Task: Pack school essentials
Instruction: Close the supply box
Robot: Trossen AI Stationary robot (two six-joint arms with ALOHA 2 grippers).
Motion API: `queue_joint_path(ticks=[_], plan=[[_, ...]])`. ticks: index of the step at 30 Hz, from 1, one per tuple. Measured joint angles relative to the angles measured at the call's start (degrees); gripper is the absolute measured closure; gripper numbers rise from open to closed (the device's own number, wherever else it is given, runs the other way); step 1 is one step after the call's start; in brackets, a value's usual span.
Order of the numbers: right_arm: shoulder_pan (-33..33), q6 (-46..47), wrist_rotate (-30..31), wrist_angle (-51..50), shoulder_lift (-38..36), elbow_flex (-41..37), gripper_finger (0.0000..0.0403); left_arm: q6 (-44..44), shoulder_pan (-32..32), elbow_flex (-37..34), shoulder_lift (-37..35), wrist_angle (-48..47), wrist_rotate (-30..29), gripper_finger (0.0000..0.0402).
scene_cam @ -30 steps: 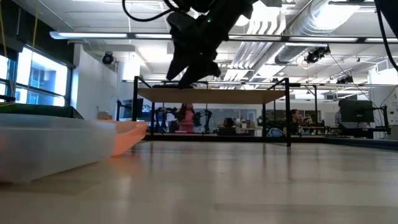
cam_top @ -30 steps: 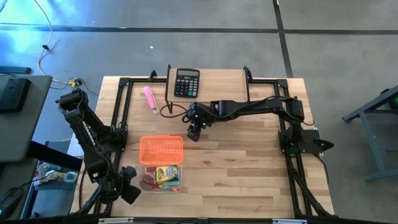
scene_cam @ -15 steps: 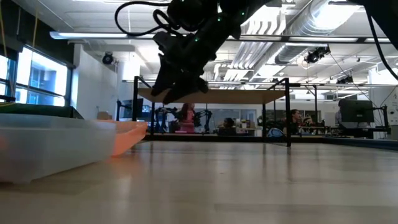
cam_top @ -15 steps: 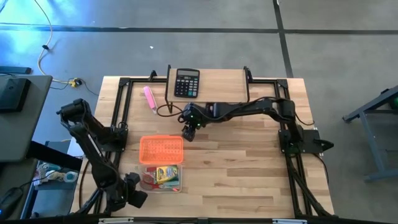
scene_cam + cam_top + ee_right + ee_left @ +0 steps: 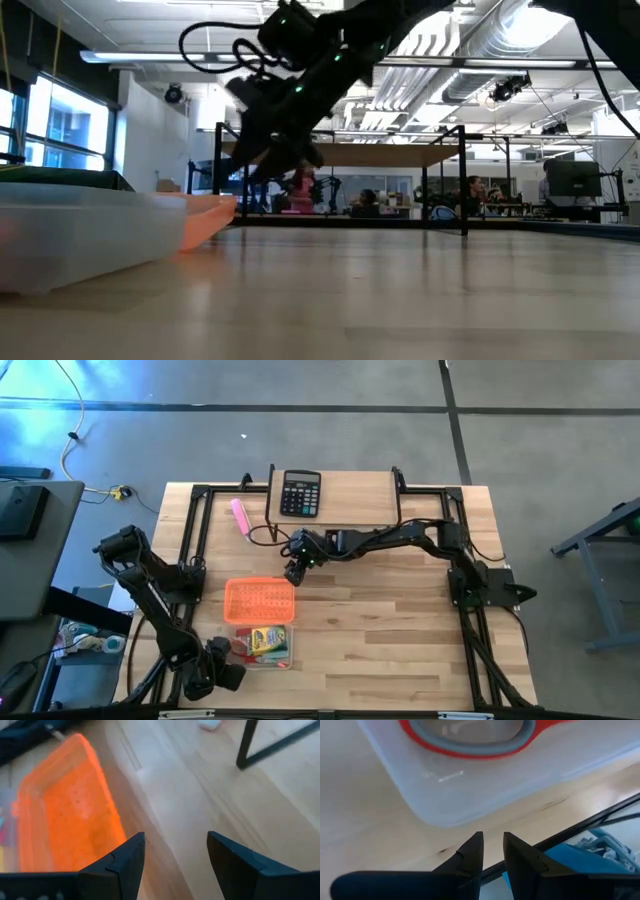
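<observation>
the clear box (image 5: 262, 646) sits near the table's (image 5: 400, 630) front left, its long side touching the orange lid (image 5: 260, 601), which lies flat just behind it. inside the box, the high view shows a yellow pack (image 5: 266, 640) with multicoloured print and red scissor handles (image 5: 236, 647) at the box's left end; the rest of the contents are too small to make out. printing on the pack cannot be read.

the left gripper (image 5: 232, 676) hangs low at the front left edge of the table, just beside the box's left front corner. in its wrist view the two fingers (image 5: 471, 854) stand nearly together with a thin gap, nothing between them, pointing at the box's frosted corner (image 5: 440, 795), through which a red and grey scissor loop (image 5: 470, 740) shows.

the right gripper (image 5: 293, 573) reaches across from the right side and hovers over bare wood just behind the lid's far right corner. its fingers (image 5: 125, 860) stand clearly apart and empty, with the lid (image 5: 65, 810) ahead of them to one side.

a black calculator (image 5: 300, 492) lies on the raised shelf (image 5: 350, 495) at the back; its key labels are unreadable. a pink marker (image 5: 242, 518) lies on the table left of the shelf.

in the low view the box (image 5: 90, 235) and lid edge (image 5: 210, 215) fill the left, the right gripper (image 5: 285, 155) above the tabletop.
</observation>
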Motion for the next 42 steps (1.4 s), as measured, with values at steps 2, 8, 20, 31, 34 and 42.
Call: queue_joint_path(ticks=[2,8,20,31,34,42], plan=[[0.0,0.88,0.27,-1.19,0.75,-0.17,0.0199,0.14,0.3,0.0,0.0,-0.16,-0.02,0.0343],[0.0,2.62,0.26,1.91,3.17,-0.07,0.0199,0.36,1.12,0.04,0.02,-1.3,-0.13,0.036],[0.02,2.52,-1.4,1.33,5.36,-0.09,0.0199,3.84,4.03,0.02,0.02,-0.73,-1.55,0.0376],[0.08,1.94,-6.04,1.32,5.36,-0.09,0.0199,7.65,6.83,0.02,0.02,-0.77,-1.72,0.0376],[0.04,2.19,-7.35,1.33,5.36,-0.09,0.0199,8.62,7.44,0.02,0.02,-0.62,-1.68,0.0376],[0.0,2.2,-8.39,0.87,5.36,-0.09,0.0199,9.57,7.84,0.02,0.02,-0.62,-1.73,0.0376]])
